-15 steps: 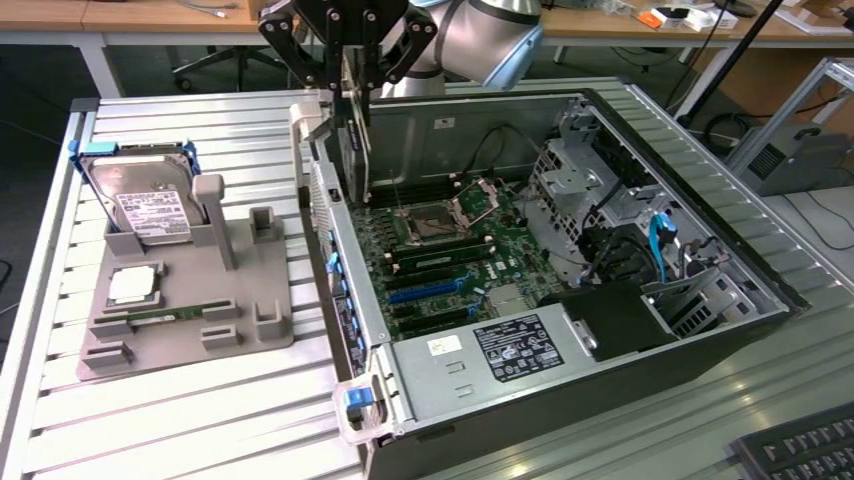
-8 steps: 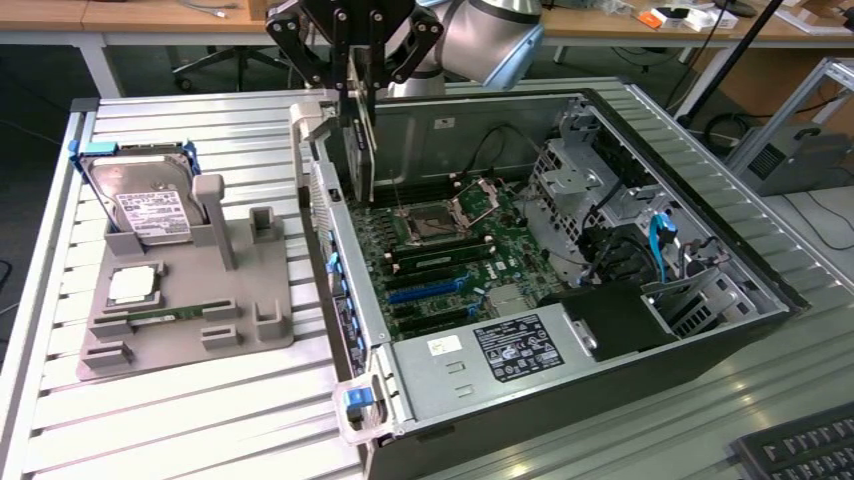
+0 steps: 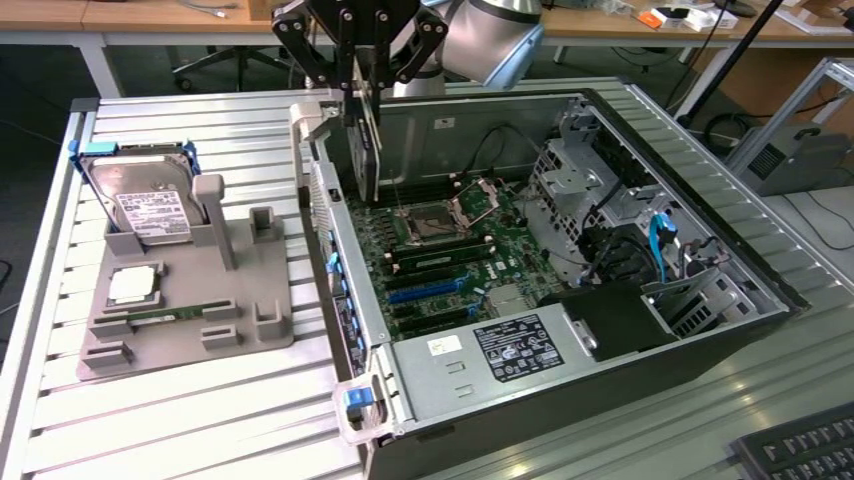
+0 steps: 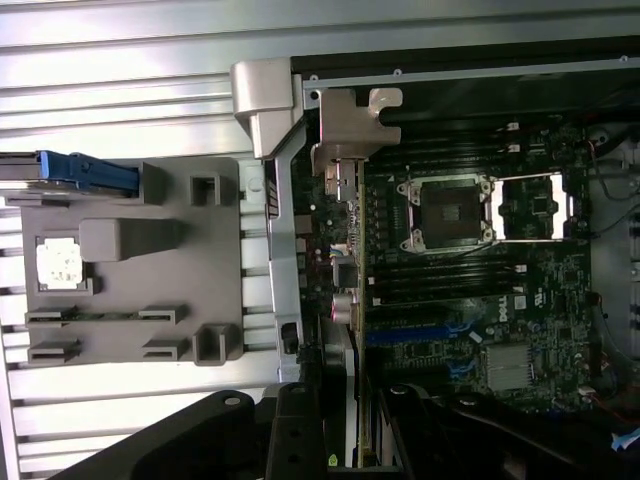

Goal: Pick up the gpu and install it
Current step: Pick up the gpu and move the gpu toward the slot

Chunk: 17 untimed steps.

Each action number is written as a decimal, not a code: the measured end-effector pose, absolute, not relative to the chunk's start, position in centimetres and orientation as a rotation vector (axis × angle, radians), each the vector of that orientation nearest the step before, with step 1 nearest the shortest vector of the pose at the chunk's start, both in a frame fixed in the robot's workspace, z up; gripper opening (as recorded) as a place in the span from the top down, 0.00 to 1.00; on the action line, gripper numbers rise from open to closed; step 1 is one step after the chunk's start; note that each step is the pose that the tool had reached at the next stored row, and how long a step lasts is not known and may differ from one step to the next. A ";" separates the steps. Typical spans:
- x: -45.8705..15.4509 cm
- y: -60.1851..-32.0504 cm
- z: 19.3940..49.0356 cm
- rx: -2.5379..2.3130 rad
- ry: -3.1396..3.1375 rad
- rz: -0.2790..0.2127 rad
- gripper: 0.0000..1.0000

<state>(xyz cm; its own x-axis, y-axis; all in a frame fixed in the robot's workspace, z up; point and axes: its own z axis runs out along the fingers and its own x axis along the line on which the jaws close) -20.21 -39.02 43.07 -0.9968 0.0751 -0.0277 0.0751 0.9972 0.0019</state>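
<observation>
One gpu (image 3: 368,150) clamped upright in pincer (image 3: 363,92), hanging over pc case (image 3: 454,120).

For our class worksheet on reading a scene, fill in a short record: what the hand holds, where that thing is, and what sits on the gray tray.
Hand: closed on the graphics card
Card position: upright, inside the open computer case, over the main board
Card seated in a slot: no
Tray holds: hard drive, processor chip, memory stick
</observation>
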 end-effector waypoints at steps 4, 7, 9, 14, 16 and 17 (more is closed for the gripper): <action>-20.0 -39.0 43.1 0.117 3.112 0.001 0.73; -19.6 -39.0 43.1 0.117 3.112 0.001 0.73; -19.3 -39.0 43.1 0.117 3.112 0.001 0.73; -18.0 -39.0 43.1 0.117 3.112 0.001 0.73; -17.7 -39.0 43.1 0.117 3.112 0.001 0.73; -17.6 -39.0 43.1 0.117 3.112 0.001 0.73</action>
<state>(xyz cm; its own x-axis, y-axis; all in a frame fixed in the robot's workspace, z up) -17.57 -39.03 43.07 -0.9968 0.0751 -0.0277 0.0750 0.9972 0.0018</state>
